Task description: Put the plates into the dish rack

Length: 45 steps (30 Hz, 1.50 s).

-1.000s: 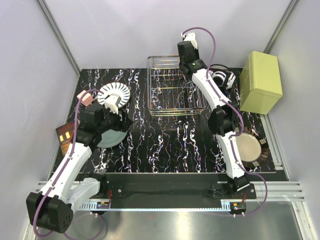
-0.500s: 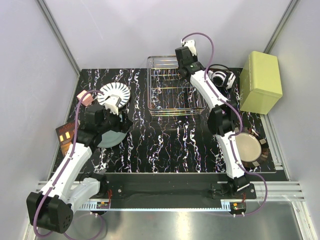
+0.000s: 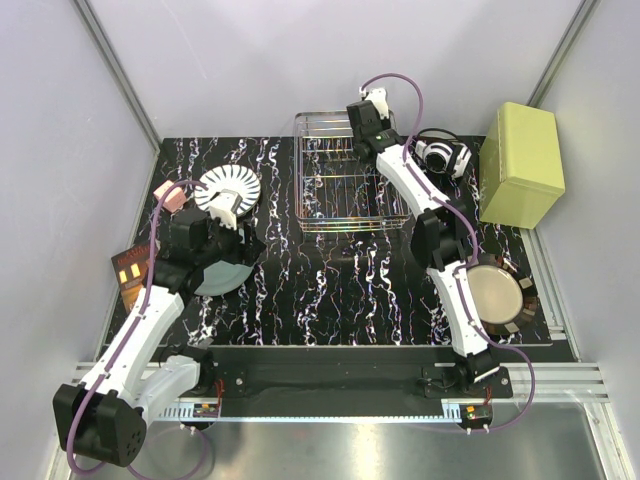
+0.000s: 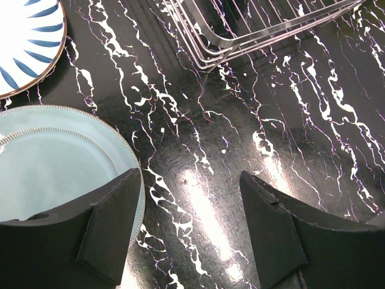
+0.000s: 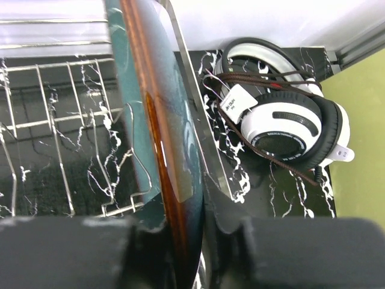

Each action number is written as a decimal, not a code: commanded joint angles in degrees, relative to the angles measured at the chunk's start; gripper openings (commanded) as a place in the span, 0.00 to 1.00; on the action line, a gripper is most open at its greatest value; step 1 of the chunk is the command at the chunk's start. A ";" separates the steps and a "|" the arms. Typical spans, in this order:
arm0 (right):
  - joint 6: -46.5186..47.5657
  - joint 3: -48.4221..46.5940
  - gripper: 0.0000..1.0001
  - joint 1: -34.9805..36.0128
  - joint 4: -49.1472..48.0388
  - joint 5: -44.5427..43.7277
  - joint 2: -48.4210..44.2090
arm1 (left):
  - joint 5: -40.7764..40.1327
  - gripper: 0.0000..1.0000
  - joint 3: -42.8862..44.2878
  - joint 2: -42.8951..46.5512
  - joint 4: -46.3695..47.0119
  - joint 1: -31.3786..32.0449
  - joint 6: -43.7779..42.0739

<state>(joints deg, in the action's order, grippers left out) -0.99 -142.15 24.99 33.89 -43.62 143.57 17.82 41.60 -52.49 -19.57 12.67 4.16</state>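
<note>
Fingers of the right gripper [image 5: 186, 253] pinch the dark teal plate [image 5: 153, 120] upright on its edge, just inside the dish rack's [image 5: 48, 120] right wall, near white headphones [image 5: 289, 126]. Over by the left gripper [image 4: 192, 241], fingers spread wide above the pale blue plate [image 4: 54, 174] lying flat beside the striped plate [image 4: 24, 42].

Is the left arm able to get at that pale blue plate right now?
Probably yes. The left gripper hangs open right over the pale plate's rim, one finger above it, and nothing shows lying on the plate or between the two.
</note>
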 commanded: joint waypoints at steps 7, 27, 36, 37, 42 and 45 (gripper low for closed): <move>0.64 -1.04 0.74 0.41 -3.92 -0.95 -4.33 | 0.90 0.72 0.32 0.46 3.14 -0.36 0.32; -0.14 26.73 1.00 0.32 17.34 60.53 -35.63 | -9.13 0.92 10.95 -9.56 -12.07 -21.01 -12.07; -13.68 49.73 1.00 0.93 10.34 86.94 -39.66 | 9.93 0.99 21.58 -31.86 -18.84 -37.09 -18.22; -14.29 52.21 1.00 1.28 7.71 86.42 -40.81 | 9.77 0.99 22.46 -33.36 -19.01 -37.62 -19.27; -19.29 63.73 1.00 3.13 -7.60 85.27 -43.73 | 10.82 0.97 27.29 -40.74 -19.54 -38.42 -19.54; -24.13 69.34 1.00 3.39 -15.41 84.84 -45.99 | 10.92 0.95 29.31 -44.44 -19.89 -38.42 -19.63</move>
<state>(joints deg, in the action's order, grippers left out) -17.93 -77.43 27.59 33.74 38.68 104.33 25.23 66.26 -94.02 -38.98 -25.87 -13.82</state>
